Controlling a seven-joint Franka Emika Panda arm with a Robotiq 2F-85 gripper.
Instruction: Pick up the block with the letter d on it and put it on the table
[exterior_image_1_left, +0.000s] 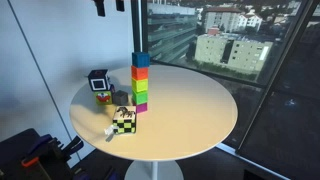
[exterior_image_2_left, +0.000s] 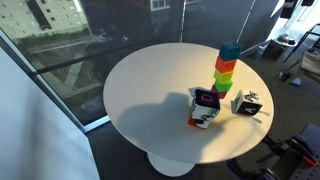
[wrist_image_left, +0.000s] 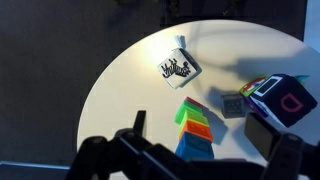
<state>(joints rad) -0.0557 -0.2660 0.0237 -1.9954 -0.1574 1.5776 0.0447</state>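
Note:
The block with the letter d has dark edges and a dark face with a pink D. It sits on top of a red-green-yellow cube and shows in both exterior views. The round cream table holds everything. My gripper is open and empty, high above the table, with its fingers either side of the coloured tower. The d block lies to the right of the right finger. In an exterior view only the fingertips show at the top edge.
A tower of stacked coloured cubes stands near the table's middle. A black-and-lime checkered cube sits near the edge. A small grey piece lies beside the red-green-yellow cube. Glass walls stand on one side of the table.

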